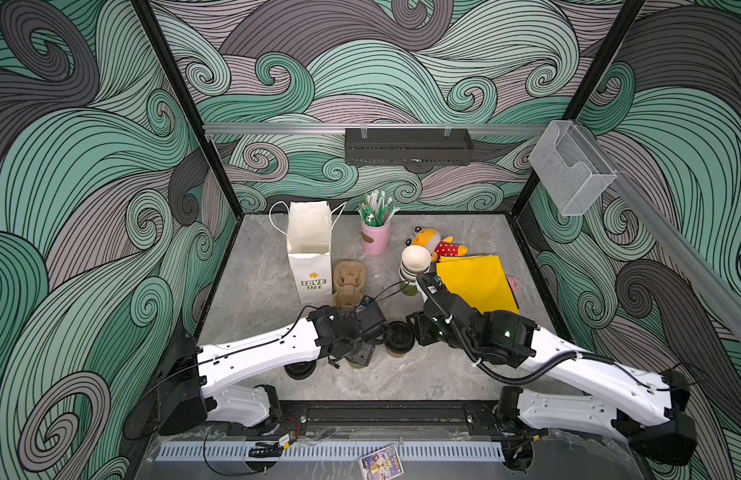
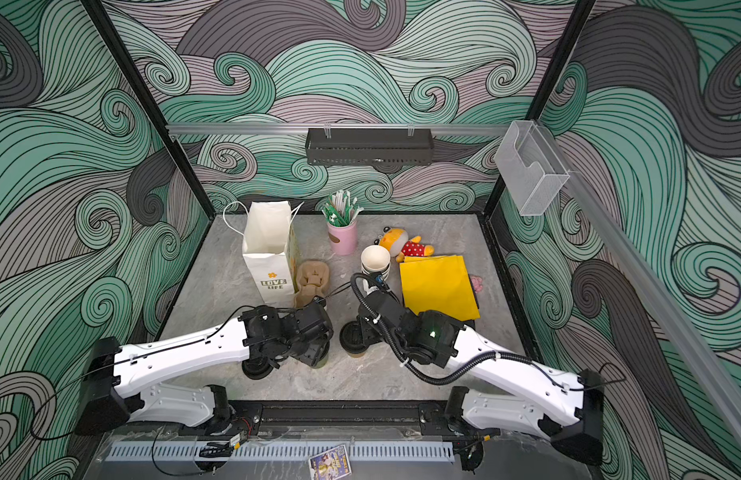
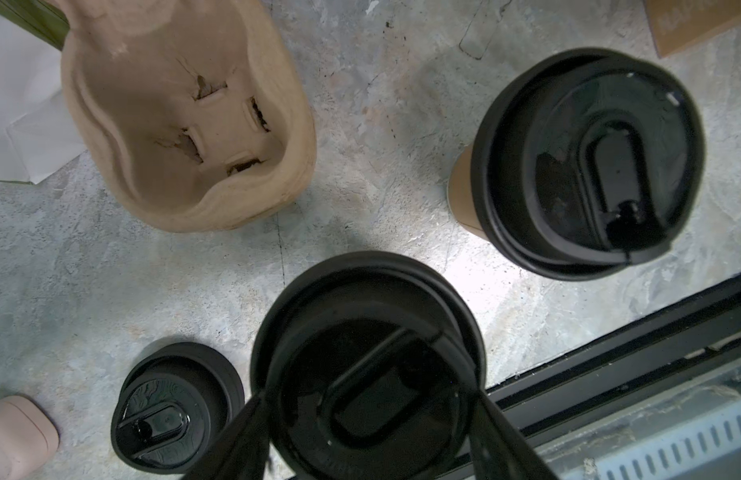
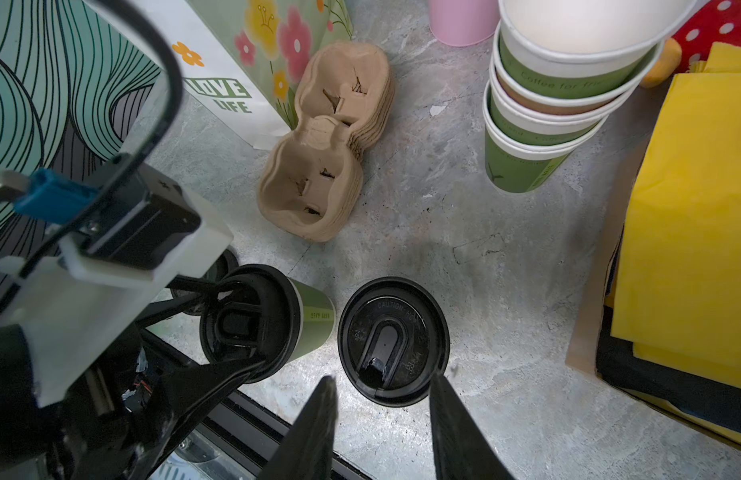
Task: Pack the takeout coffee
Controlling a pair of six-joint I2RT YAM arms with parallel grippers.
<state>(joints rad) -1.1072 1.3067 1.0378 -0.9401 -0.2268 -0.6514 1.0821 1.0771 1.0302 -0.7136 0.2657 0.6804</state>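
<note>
Two lidded cups make up the order, and neither is packed yet. The green cup point(image 4: 315, 320) stands near the front edge of the bench point(image 1: 256, 299). The left gripper point(image 3: 369, 397) comes down on it from above, its fingers point(image 3: 244, 436) pressed against opposite sides of the black lid's rim, so it appears to be pinching the cup by the lid. The left wrist view is dark around the rim, so I cannot tell if the cup's base is touching the bench or just off it.

The brown cup point(image 4: 393, 340) stands upright just beside the green one, apart from it, with its lid seated. The right gripper point(image 4: 381, 378) hovers close to that lid with its jaws spread and nothing between them. The left wrist view shows the brown cup standing free of any finger.

In both top views the pulp cup carrier point(image 1: 348, 282) lies a little further back, just beside the white paper bag point(image 1: 310, 249). Both wells of the carrier are empty, and the bag stands upright with its mouth open. A loose lid point(image 3: 173, 407) lies flat on the bench near the green cup. The stack of lidless cups point(image 1: 414, 262) stands further back on the right side.

Lidding looks finished. What probably remains is most of the packing: seating each cup in a carrier well, then getting the loaded carrier into the bag. The green cup seems to be first in line.
</note>
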